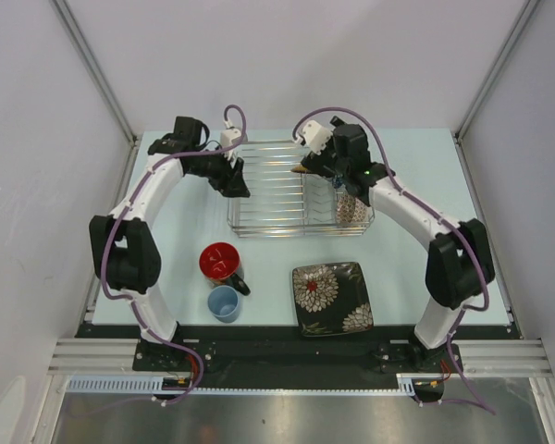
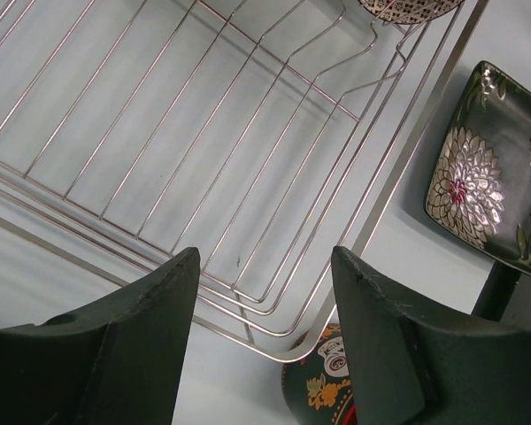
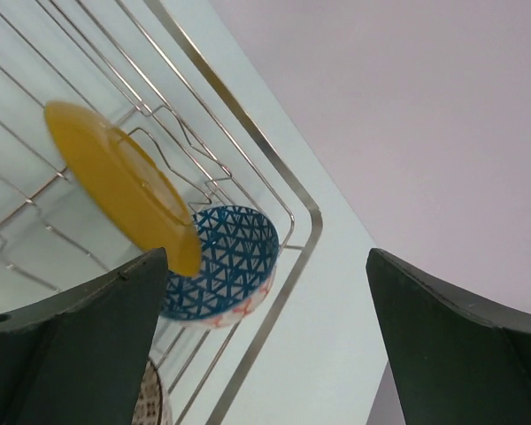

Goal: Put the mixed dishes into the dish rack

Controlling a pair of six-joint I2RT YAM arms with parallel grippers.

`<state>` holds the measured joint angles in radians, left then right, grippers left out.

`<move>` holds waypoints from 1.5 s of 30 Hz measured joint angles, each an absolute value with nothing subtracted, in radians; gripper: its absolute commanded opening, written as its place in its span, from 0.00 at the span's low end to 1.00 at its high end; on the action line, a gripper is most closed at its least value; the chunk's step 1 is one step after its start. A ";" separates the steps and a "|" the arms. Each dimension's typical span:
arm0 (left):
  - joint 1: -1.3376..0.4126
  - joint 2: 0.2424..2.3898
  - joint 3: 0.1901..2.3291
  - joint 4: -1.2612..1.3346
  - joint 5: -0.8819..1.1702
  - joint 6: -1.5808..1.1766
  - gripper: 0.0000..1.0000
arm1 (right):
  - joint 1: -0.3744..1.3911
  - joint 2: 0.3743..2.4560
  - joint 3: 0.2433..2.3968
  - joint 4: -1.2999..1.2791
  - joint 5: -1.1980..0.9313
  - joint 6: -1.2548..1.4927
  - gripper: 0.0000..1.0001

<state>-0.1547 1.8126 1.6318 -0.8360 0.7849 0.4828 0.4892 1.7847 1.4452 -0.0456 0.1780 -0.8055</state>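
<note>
From above I see the dish rack (image 1: pixel 259 199) lying with its long axis left to right across the bench (image 1: pixel 416 176), towards the far side. My right claw (image 3: pixel 267 257) hangs over its right end, spread wide with nothing between the fingers. Below it the round yellow plate (image 3: pixel 119 181) stands on edge in the wires, leaning rather than bolt upright, its face slanting up to the left in the wrist view. Just beside it the blue-patterned bowl (image 3: pixel 230 261) sits tipped in the rack's corner, its opening turned towards the camera. The pinkish-beige patterned bowl (image 1: pixel 351 211) is also in the right end. My left claw (image 2: pixel 265 261) hovers over the rack's left end, jaws parted and gripping nothing. On the bench, nearer than the rack, the skull-print mug (image 1: pixel 222 262) stands mouth up, the small light-blue cup (image 1: pixel 224 302) just beside it on the near side, also mouth up. The dark square floral plate (image 1: pixel 331 296) lies flat to their right.
</note>
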 measured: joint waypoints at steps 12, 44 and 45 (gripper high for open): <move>-0.204 1.718 1.606 -0.872 0.707 0.573 0.68 | 0.499 1.518 1.434 -0.323 0.221 -0.290 1.00; -0.775 1.734 1.301 -0.859 0.343 0.732 0.64 | 0.338 0.809 0.363 -0.634 -0.278 0.767 0.69; -0.786 1.734 1.296 -0.852 0.339 0.732 0.64 | 0.337 0.805 0.354 -0.625 -0.282 0.772 0.68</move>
<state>-0.7856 1.7344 1.2957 -0.8520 0.3393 0.7319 0.3370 0.8055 0.3538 -0.6254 -0.2825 0.7715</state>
